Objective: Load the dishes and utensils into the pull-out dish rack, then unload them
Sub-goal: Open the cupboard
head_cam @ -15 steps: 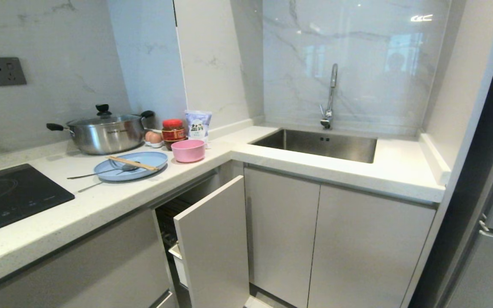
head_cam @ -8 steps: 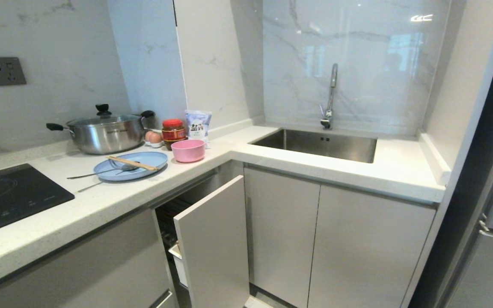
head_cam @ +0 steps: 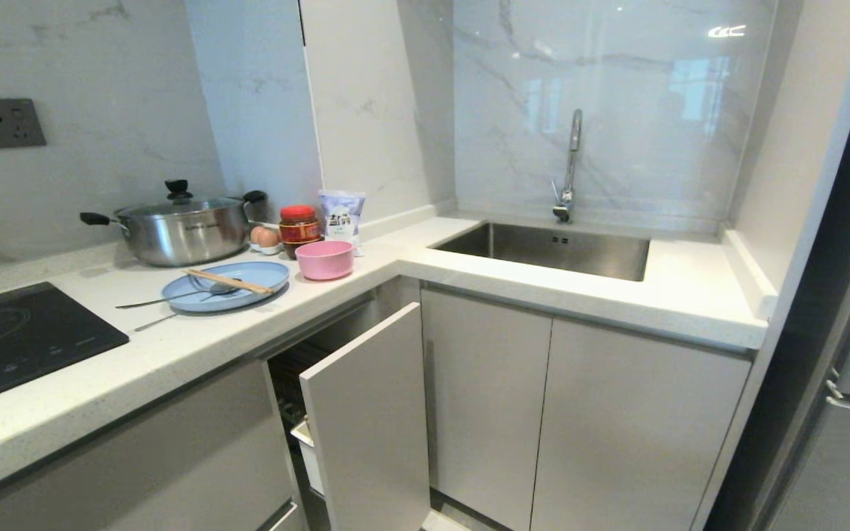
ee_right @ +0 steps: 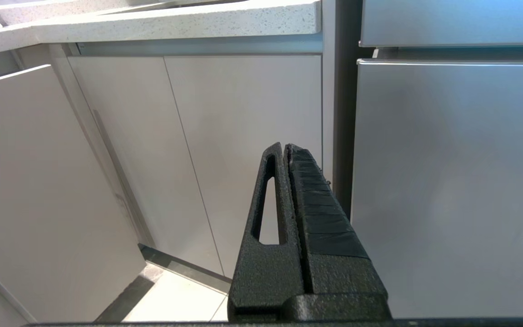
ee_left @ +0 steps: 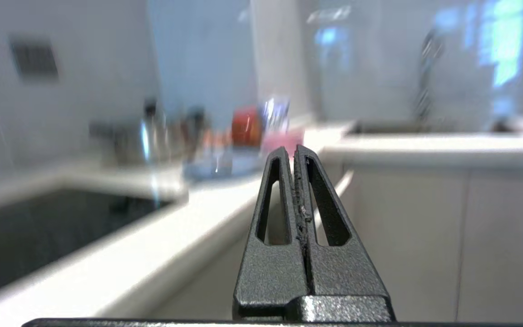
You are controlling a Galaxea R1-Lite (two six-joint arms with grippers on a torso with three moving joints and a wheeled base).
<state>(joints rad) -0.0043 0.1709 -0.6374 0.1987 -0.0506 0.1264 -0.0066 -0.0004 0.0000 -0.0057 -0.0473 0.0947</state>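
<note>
On the counter lies the light-blue plate (head_cam: pixel 226 287) with the wooden chopsticks (head_cam: pixel 229 281) and a metal spoon (head_cam: pixel 178 297) across it. A second silver utensil (head_cam: pixel 156 321) lies by its near rim. The pink bowl (head_cam: pixel 324 259) stands just right of the plate. Below the counter, the pull-out dish rack's white front panel (head_cam: pixel 366 413) stands out from the cabinet line, and only a dark gap with a white part (head_cam: pixel 307 442) shows behind it. My left gripper (ee_left: pixel 293 149) is shut and empty at counter height, pointing towards the blurred bowl (ee_left: pixel 284 138). My right gripper (ee_right: pixel 285 146) is shut and empty, low before the cabinet doors.
A lidded steel pot (head_cam: pixel 181 228), eggs (head_cam: pixel 265 237), a red-lidded jar (head_cam: pixel 299 227) and a white bag (head_cam: pixel 341 212) stand behind the dishes. A black hob (head_cam: pixel 19 339) lies at the left, a steel sink (head_cam: pixel 550 249) with tap (head_cam: pixel 569 169) at the right. A steel fridge front (ee_right: pixel 452 181) flanks the right gripper.
</note>
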